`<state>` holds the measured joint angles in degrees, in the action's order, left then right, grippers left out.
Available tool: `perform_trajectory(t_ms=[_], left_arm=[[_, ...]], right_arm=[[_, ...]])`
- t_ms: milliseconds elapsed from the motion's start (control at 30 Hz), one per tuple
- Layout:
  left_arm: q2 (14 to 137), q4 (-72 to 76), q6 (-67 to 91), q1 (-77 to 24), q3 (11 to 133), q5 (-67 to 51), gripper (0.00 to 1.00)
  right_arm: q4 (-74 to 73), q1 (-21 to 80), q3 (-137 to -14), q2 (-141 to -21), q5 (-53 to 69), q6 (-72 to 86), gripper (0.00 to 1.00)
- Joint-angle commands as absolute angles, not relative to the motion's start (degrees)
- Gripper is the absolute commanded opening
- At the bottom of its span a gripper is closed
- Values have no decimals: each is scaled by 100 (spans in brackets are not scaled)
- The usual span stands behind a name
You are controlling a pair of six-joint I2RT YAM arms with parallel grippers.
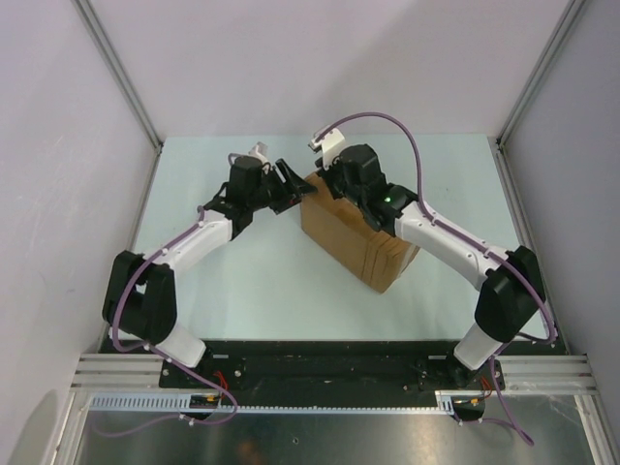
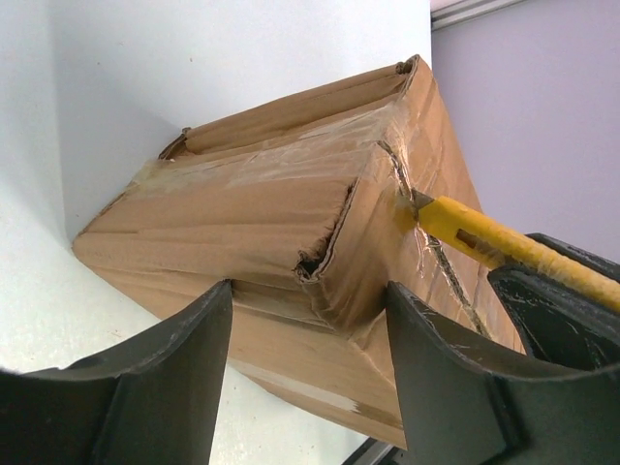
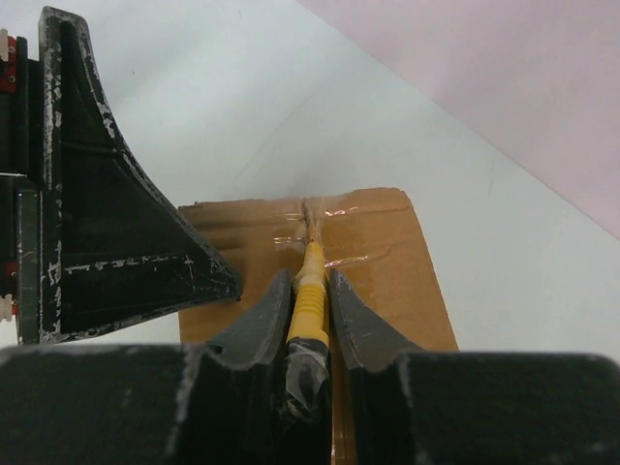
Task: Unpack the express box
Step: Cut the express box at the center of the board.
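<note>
Brown cardboard, creased and ragged at one end: the express box (image 1: 354,232) lies on the pale table (image 1: 252,281), turned corner-on to the arm bases, with both grippers at its far end.

Over that far end, the right gripper (image 3: 310,295) has its jaws clamped tight on a yellow utility knife (image 2: 484,237). The blade tip is buried in the tape seam (image 3: 310,218) along the box's top edge. At the far left corner of the box, the left gripper (image 2: 310,320) stands with jaws apart. They straddle a torn corner (image 2: 325,247) where the flap gapes. I can't tell whether either finger actually touches the cardboard.

To my eye the step is slitting that seam. Doing it well probably means keeping the blade shallow, since nothing shows what lies under the flaps. The knife should follow the tape line rather than wander into the board. The tape looks stringy and wrinkled near the blade, so it may drag instead of cutting cleanly. A firm brace from the left gripper on the corner would stop the box sliding away from the knife, provided its fingers keep off the cut line.
</note>
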<state>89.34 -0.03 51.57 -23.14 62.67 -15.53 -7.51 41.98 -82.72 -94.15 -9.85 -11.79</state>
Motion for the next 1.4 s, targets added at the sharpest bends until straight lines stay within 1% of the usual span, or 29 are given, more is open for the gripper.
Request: perform_trajectory(t_ms=[0, 333, 600, 933, 1167, 1367], left_arm=[[9377, -738, 5142, -2364, 6100, -1011, 59], [9597, -905, 5107, -2426, 6222, -791, 60], [9721, -1063, 5159, -2566, 6582, -546, 61], [10028, -1388, 5229, -2795, 7057, -238, 61], [10177, -1643, 5186, -2900, 7268, -9, 62], [10301, -1784, 5142, -3041, 7392, 228, 62]], right_arm=[[-2100, 4219, -7981, -9211, -1002, -1424, 0], [-2408, 4175, -7910, -8745, -888, -1424, 0], [-3040, 4192, -8068, -8736, -1204, -678, 0], [-3796, 4140, -8130, -8640, -1520, -308, 0], [-4191, 4104, -8182, -8446, -1503, -27, 0], [-4535, 4105, -8261, -8393, -1476, 535, 0]])
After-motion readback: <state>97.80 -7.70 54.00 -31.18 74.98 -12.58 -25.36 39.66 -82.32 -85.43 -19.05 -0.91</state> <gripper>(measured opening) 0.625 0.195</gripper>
